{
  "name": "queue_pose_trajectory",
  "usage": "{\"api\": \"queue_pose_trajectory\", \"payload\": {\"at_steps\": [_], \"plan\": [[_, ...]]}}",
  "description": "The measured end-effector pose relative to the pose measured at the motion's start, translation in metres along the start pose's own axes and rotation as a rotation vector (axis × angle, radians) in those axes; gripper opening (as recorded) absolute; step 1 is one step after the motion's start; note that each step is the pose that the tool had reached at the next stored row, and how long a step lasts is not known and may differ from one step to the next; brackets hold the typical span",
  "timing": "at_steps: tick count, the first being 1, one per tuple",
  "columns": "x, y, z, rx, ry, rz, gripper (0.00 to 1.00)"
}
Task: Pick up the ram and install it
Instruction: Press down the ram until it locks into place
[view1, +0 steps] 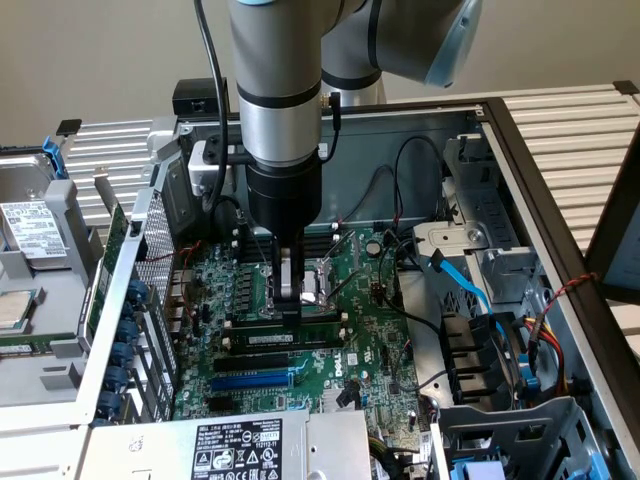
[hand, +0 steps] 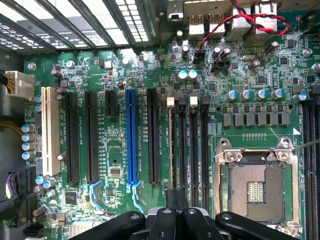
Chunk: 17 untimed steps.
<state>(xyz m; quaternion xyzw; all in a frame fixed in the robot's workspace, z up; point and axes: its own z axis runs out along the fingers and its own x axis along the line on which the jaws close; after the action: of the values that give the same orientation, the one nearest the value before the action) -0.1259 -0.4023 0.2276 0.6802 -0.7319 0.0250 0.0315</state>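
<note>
Black two-finger gripper (view1: 289, 300) hanging low over green motherboard (view1: 350, 330), fingers pinched nearly together, holding nothing visible. Long thin green ram stick (view1: 290, 338) lying seated in black slot just beside fingertips, long axis running toward exterior view's right.

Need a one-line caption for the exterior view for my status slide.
Shut gripper right over the ram, which stands in a black slot on the green motherboard.

The arm (view1: 275, 90) stood near-vertical with its wrist pointing straight down, and the gripper (view1: 289, 296) at its tip had its fingers (hand: 176, 207) pressed together.
</note>
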Motion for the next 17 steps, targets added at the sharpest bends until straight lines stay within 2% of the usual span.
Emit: {"api": "queue_pose_trajectory", "payload": {"at_steps": [17], "plan": [[-0.0001, 0.0, 0.0001, 0.0038, 0.008, 0.0, 0.11]]}}
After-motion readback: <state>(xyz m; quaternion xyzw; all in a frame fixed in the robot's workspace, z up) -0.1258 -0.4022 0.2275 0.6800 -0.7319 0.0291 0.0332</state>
